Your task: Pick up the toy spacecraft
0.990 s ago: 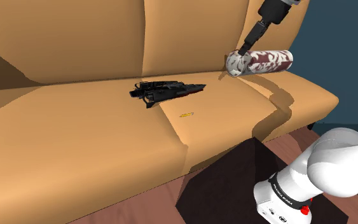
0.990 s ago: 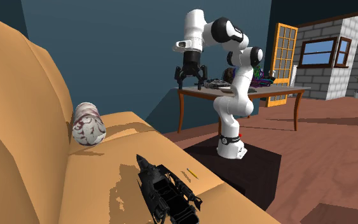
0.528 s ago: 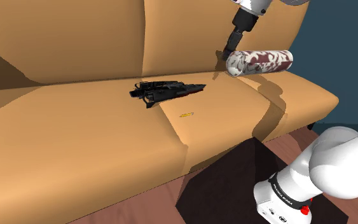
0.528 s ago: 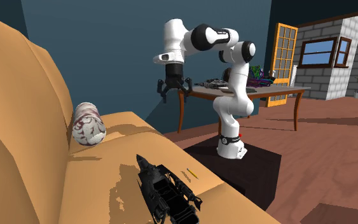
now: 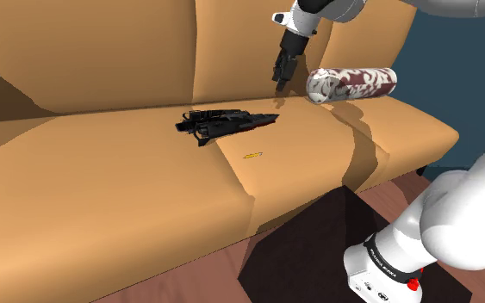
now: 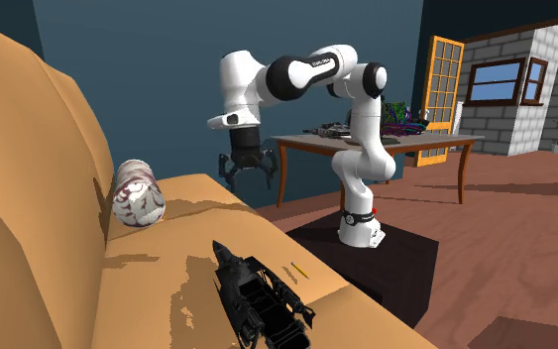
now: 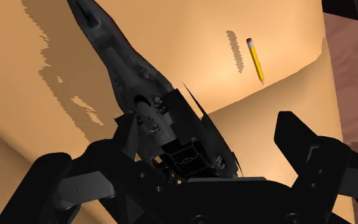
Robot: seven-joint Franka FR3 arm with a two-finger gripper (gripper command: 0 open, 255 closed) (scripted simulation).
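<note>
— Below the claw (image 6: pixel 248 171), on the sofa seat (image 5: pixel 102 189), lies the dark toy spacecraft (image 5: pixel 226 122). Fingers (image 7: pixel 298 137) are spread, holding nothing.
— Your approach?
— I'd descend straight, straddle its narrow body (not the wings), then close.

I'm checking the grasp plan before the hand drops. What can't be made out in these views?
Toy spacecraft: in the wrist view its wide end is hidden behind the open hand.
Same toy, second exterior view: its near end is cut by the bottom edge.
Items on the table, second exterior view: too small to name, partly behind the arm.
</note>
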